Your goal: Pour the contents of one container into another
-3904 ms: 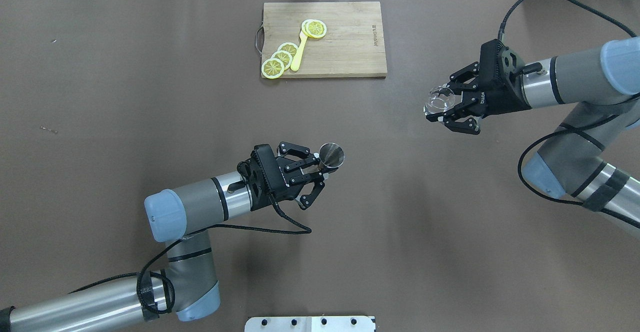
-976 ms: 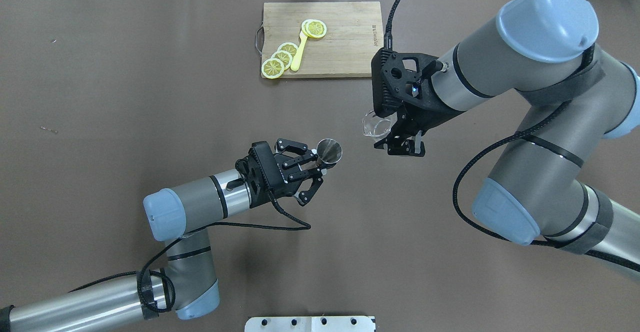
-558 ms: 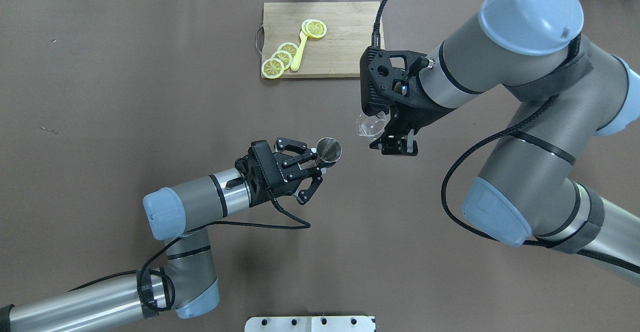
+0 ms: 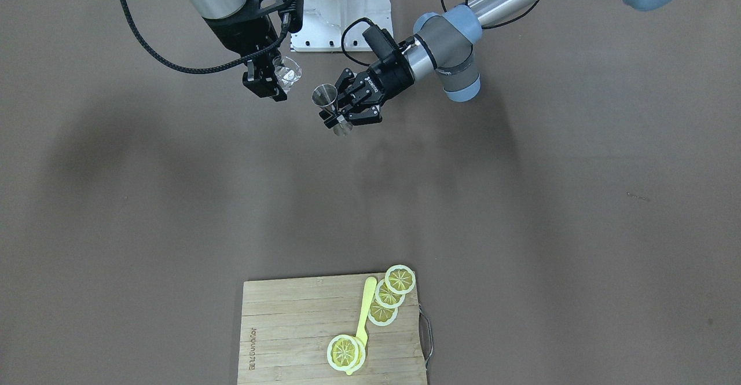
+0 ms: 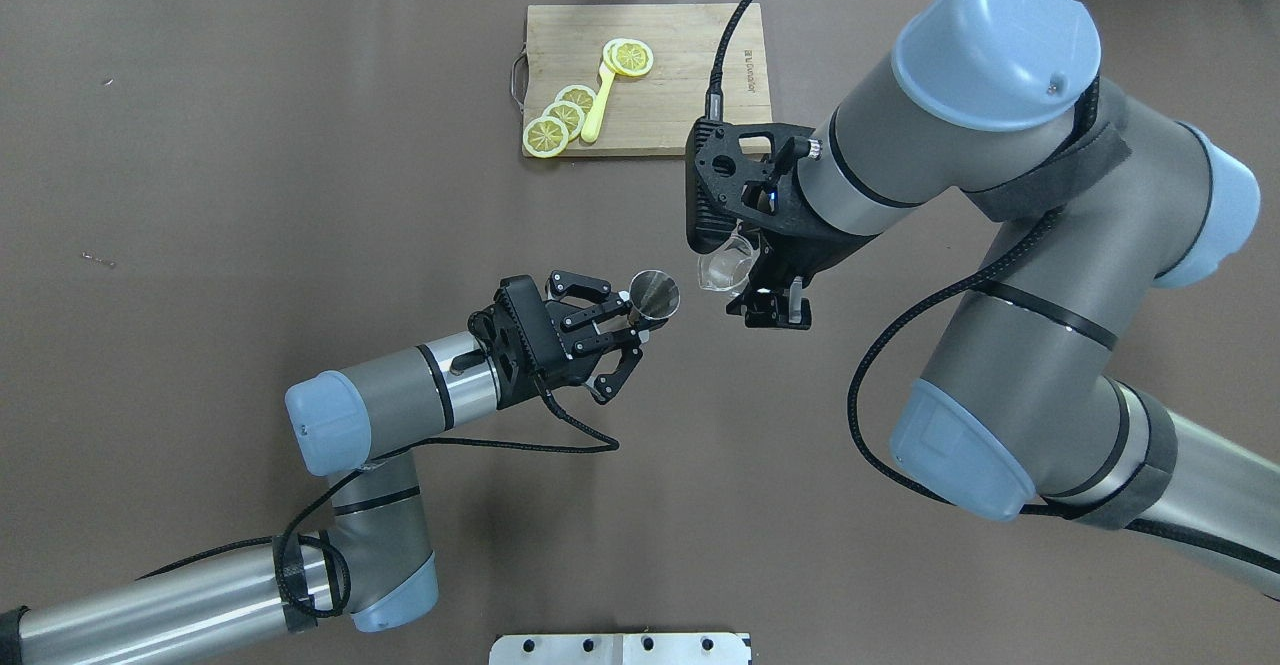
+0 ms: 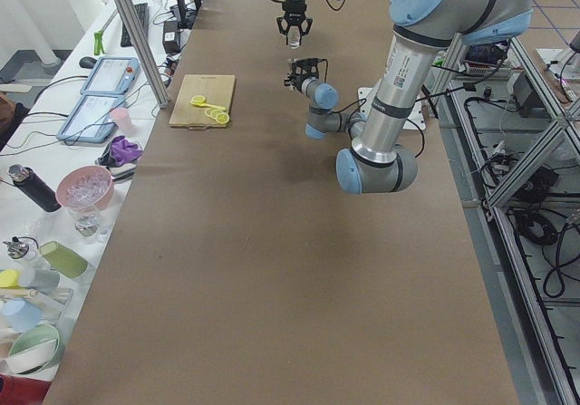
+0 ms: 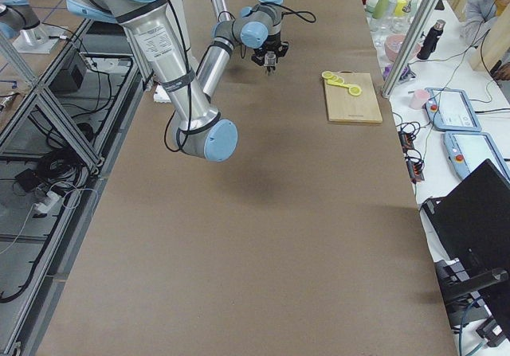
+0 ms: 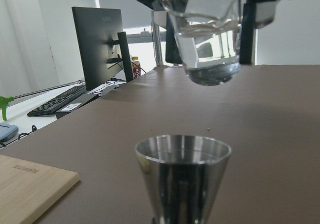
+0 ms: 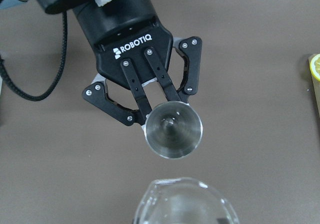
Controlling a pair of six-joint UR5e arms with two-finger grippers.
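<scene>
My left gripper (image 5: 636, 324) is shut on the waist of a steel jigger (image 5: 655, 294), held upright above the table with its cup open upward. The jigger (image 8: 182, 171) looks empty in the left wrist view. A clear glass (image 5: 722, 267) with some clear liquid hangs just right of the jigger and higher, with my right gripper (image 5: 748, 283) shut on it. In the front view the glass (image 4: 288, 73) sits left of the jigger (image 4: 326, 98), a small gap between them. The right wrist view looks down past the glass rim (image 9: 185, 204) into the jigger (image 9: 174, 130).
A wooden cutting board (image 5: 700, 85) lies at the far middle of the table, carrying lemon slices (image 5: 558, 117) and a yellow spoon (image 5: 598, 105). Brown table surface (image 5: 250, 195) spreads to the left. The robot's white base plate (image 5: 620, 648) is at the near edge.
My right arm has swung left with the glass, closing most of the gap to the jigger. My left gripper with the jigger has barely moved.
</scene>
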